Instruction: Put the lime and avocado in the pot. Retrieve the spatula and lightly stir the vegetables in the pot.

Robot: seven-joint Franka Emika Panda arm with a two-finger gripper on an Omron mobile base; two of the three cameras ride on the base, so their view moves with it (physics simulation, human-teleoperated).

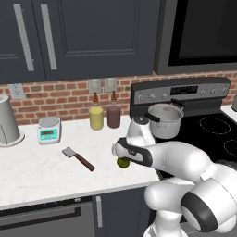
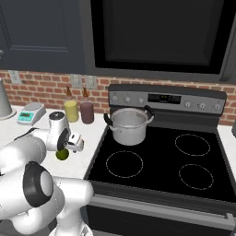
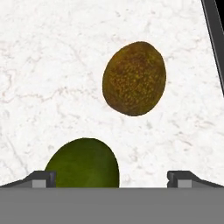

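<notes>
In the hand view the brown-olive avocado (image 3: 134, 78) lies on the white marble counter, apart from the green lime (image 3: 83, 164) below it. My gripper (image 3: 112, 178) is open, and the lime sits below its fingertips (image 3: 41, 178), nearer the left one. From the base, the gripper (image 1: 122, 156) hangs just above the lime (image 1: 123, 162) near the counter's right end. The steel pot (image 1: 164, 121) stands on the stove's rear left burner, to the right and behind. The spatula (image 1: 77, 157) lies flat on the counter left of the hand.
A yellow bottle (image 1: 96, 117) and a dark red bottle (image 1: 114, 115) stand at the brick wall. A small scale (image 1: 49, 129) and a tall grey cylinder (image 1: 8, 121) sit further left. The black stove top (image 2: 156, 166) begins right of the lime (image 2: 62, 154).
</notes>
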